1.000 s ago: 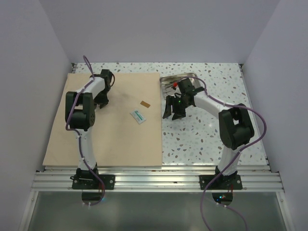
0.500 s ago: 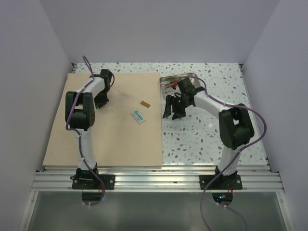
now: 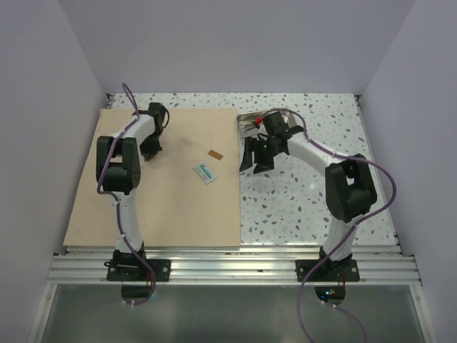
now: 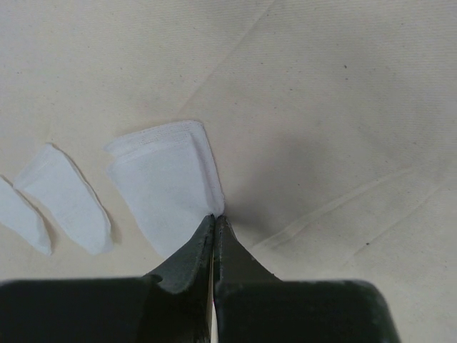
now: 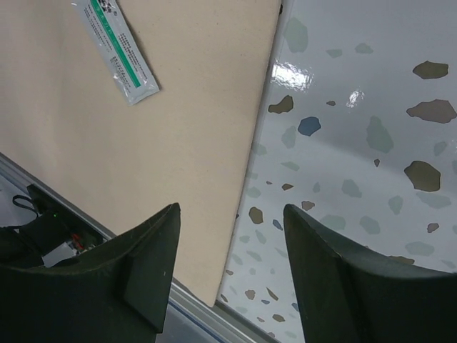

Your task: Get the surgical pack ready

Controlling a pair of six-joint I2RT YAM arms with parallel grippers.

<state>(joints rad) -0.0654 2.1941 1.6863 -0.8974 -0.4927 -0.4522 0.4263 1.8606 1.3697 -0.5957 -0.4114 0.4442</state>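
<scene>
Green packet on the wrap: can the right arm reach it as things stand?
Probably yes. The right gripper hangs open and empty just past the wrap's right edge. The packet lies flat a short way in, with nothing between them.

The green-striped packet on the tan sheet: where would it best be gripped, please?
Probably from straight above, pinching across its narrow width near one short end: the packet lies flat and thin on the wrap sheet, with no raised edge.
</scene>
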